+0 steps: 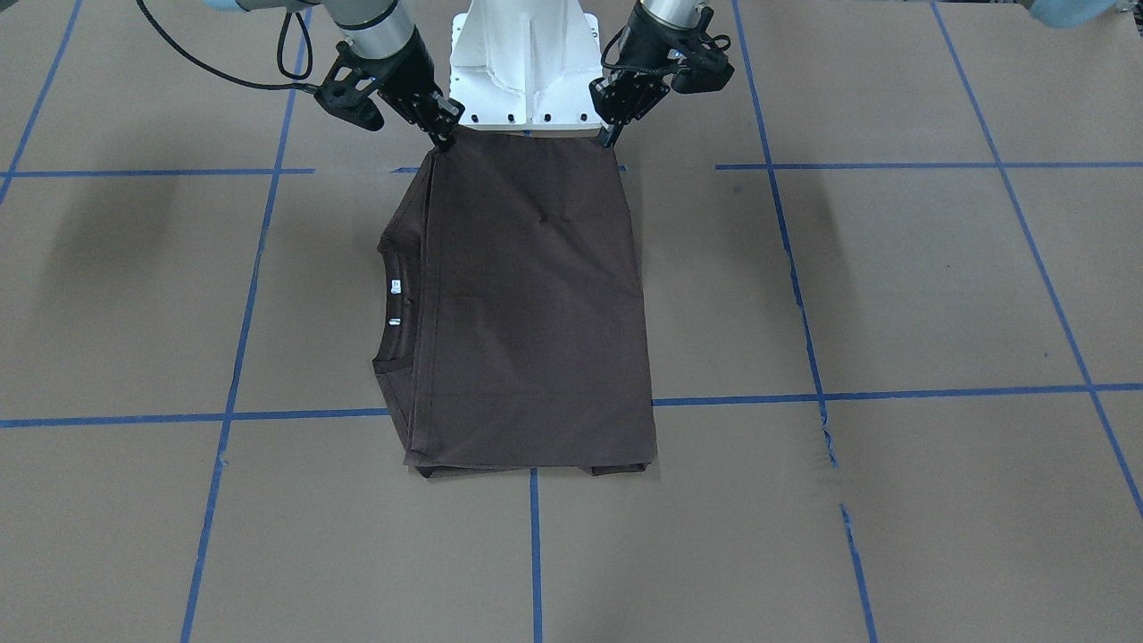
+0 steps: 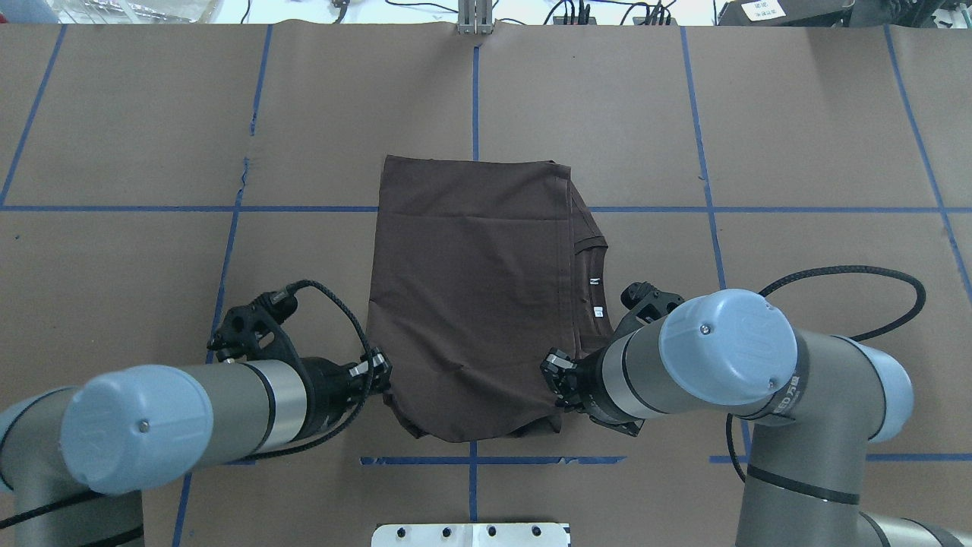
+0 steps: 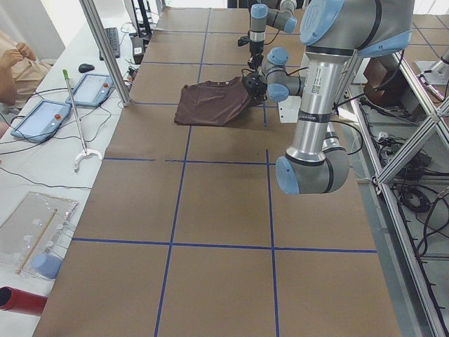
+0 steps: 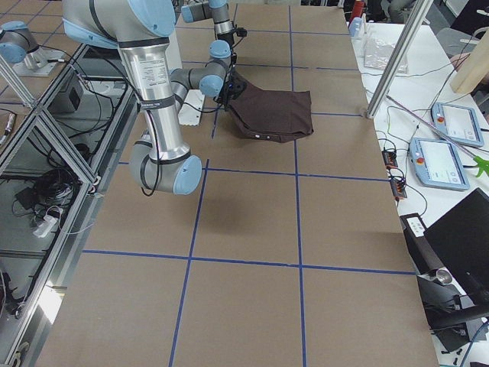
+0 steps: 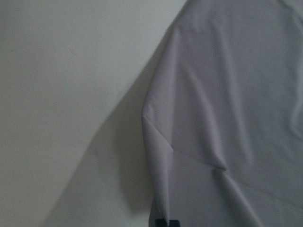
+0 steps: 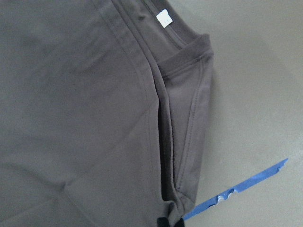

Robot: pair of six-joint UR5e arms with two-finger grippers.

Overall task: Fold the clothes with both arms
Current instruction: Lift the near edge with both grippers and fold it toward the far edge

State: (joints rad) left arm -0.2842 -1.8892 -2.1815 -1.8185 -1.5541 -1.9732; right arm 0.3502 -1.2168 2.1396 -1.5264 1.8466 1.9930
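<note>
"Brown paper with blue tape lines covers the table (image 1: 893,268), right?"

"Yes. The shirt (image 1: 536,313) lies folded on it, close to the robot-side edge and well away from both end edges."

"Where is the collar?"

"The collar (image 1: 396,313) peeks out from under the top layer on the robot's right, with white labels (image 1: 394,287) showing."

"And the grippers?"

"The left gripper (image 1: 611,136) has its fingers pressed together on the shirt's near-left corner. The right gripper (image 1: 443,137) pinches the near-right corner the same way. Both corners sit just in front of the base (image 1: 525,71)."

"Is the cloth flat?"

"The far part lies flat. The edge nearest the robot is raised well off the table at the two held corners and stretched between them."
</note>
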